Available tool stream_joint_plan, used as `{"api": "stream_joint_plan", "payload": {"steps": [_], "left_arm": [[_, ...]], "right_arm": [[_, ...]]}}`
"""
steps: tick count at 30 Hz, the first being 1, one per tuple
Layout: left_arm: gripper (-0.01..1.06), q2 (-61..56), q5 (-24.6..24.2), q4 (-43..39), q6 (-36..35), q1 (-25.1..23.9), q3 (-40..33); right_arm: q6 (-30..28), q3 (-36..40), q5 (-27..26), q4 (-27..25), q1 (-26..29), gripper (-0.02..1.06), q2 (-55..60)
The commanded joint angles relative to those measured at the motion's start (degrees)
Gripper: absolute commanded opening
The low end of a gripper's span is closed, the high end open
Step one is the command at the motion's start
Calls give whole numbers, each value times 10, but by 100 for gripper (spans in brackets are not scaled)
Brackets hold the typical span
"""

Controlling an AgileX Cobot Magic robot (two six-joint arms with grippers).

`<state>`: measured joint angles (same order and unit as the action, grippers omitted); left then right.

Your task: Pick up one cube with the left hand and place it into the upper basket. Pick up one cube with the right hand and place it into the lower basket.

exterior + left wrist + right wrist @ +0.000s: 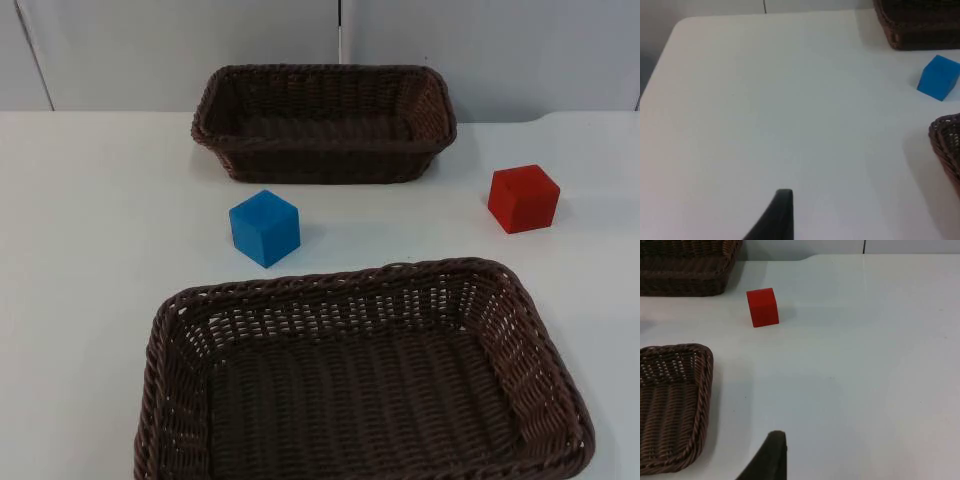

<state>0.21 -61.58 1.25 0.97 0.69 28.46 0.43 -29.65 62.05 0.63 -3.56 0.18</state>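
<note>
— Where do the cubes stand?
— The blue cube (265,228) stands on the white table (90,220) between the upper dark woven basket (324,122) and the lower dark woven basket (360,375). The red cube (523,198) stands apart, toward the right arm's side.
— And the grippers?
— The left gripper (774,217) and the right gripper (769,457) both wait over bare table. Whether they are spread, I cannot tell.

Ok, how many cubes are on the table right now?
2. The blue cube sits between the upper basket and the lower basket; the red cube sits off to the right, beside both. None inside either basket.
</note>
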Motion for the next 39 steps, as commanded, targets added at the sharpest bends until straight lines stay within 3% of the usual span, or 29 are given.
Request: {"api": "stream_joint_plan", "payload": {"steps": [1, 29, 39], "left_arm": [[105, 3, 1, 18, 1, -2, -2], [105, 138, 25, 43, 1, -2, 10], [105, 213, 83, 89, 21, -2, 22]], "right_arm": [[0, 1, -3, 2, 4, 105, -2], [0, 1, -3, 3, 4, 105, -2], [0, 1, -3, 3, 4, 105, -2]]}}
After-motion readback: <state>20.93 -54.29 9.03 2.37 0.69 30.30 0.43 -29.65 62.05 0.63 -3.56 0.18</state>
